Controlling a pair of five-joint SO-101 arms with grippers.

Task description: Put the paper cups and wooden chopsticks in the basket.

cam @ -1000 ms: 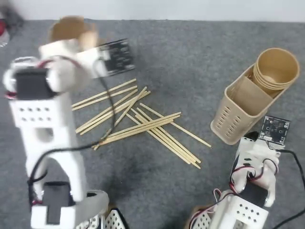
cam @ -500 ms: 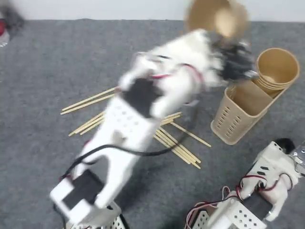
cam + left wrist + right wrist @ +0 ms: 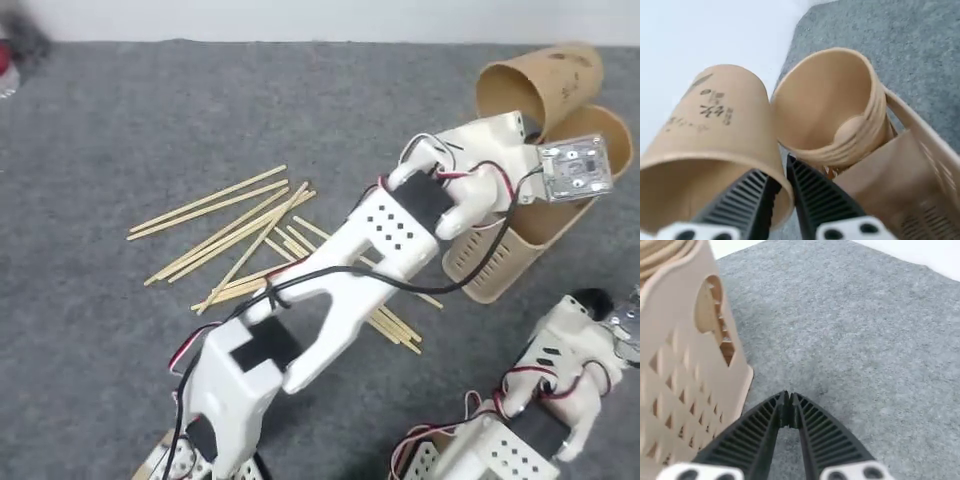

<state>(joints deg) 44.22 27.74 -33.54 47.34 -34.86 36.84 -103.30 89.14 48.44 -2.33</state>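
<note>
Tilted paper cup (image 3: 540, 85) — above basket (image 3: 500, 270)

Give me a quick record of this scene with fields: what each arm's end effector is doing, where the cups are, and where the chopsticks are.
left end effector: shut on the rim of a paper cup, held tilted beside the stacked cups
stacked cups: nested in one end of the basket
right end effector: shut, empty, low over the grey mat beside the basket
chopsticks: scattered on the grey mat, outside the basket
</note>
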